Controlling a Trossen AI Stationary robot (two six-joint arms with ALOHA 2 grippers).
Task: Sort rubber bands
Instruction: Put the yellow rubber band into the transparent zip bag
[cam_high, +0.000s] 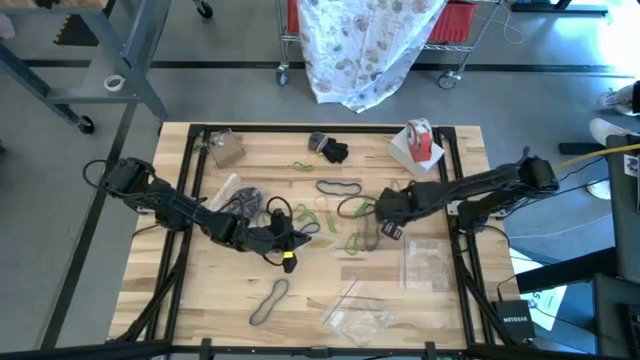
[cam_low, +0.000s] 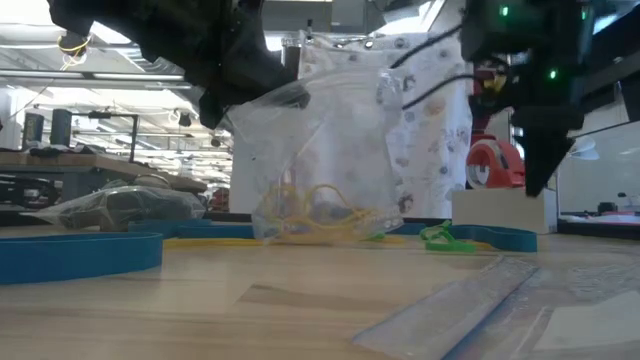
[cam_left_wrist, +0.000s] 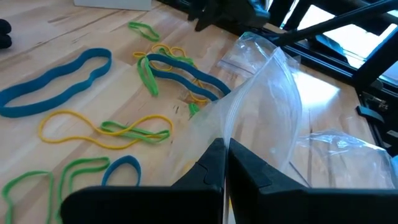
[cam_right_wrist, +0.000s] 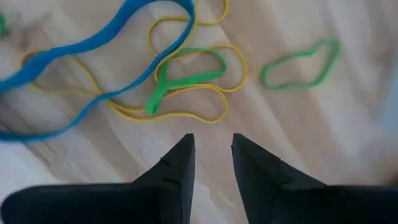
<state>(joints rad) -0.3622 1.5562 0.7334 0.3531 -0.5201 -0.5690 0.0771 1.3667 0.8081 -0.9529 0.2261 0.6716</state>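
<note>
Clear plastic is pinched between the closed fingers of the left end effector (cam_left_wrist: 225, 163): a bag (cam_left_wrist: 261, 118) is held up by its edge, hanging open above the wooden table (cam_high: 200, 290). Yellow bands (cam_low: 310, 212) are seen lying inside the bag in the low view. Just beyond this end effector, blue, yellow and green rubber bands (cam_left_wrist: 118, 93) are spread flat on the table.

The right end effector (cam_right_wrist: 211, 152) is held low over the table with its fingers narrowly parted and nothing between them. Directly ahead of its tips, a green band (cam_right_wrist: 183, 78) is tangled with yellow loops and crossed by a blue one; a separate green loop (cam_right_wrist: 301, 62) lies to one side. Farther off, a red-and-white tape roll (cam_high: 420, 140) is seen near the table's far edge.
</note>
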